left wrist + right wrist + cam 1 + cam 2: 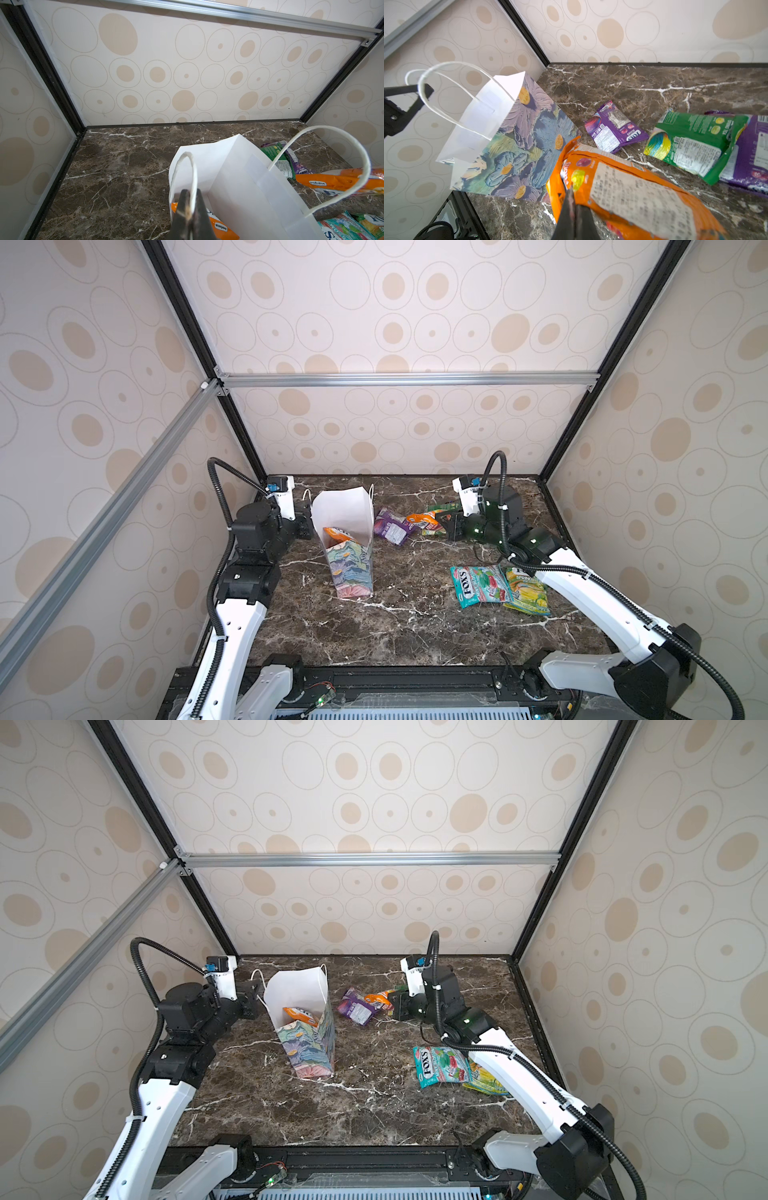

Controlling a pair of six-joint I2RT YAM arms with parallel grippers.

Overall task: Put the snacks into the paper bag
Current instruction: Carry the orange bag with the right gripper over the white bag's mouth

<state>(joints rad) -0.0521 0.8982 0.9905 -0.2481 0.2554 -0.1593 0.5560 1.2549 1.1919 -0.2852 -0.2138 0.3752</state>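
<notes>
The paper bag (351, 568) (311, 1048) stands upright and open on the marble table, left of centre, with one orange packet (337, 534) (222, 227) inside it. My left gripper (307, 516) (190, 194) is shut on the bag's white cord handle (193, 176). My right gripper (444, 526) (574, 199) is shut on the edge of another orange snack (424, 519) (633, 187), to the right of the bag. A purple packet (390, 526) (614, 126) and a green one (691, 141) lie behind it. A teal packet (480, 585) and a yellow-green one (525, 591) lie nearer the front right.
Patterned walls with black frame posts close in the table (415, 626) at the back and on both sides. A second purple packet (751, 153) lies partly under the green one. The bag's other handle (342, 166) arches free over its mouth.
</notes>
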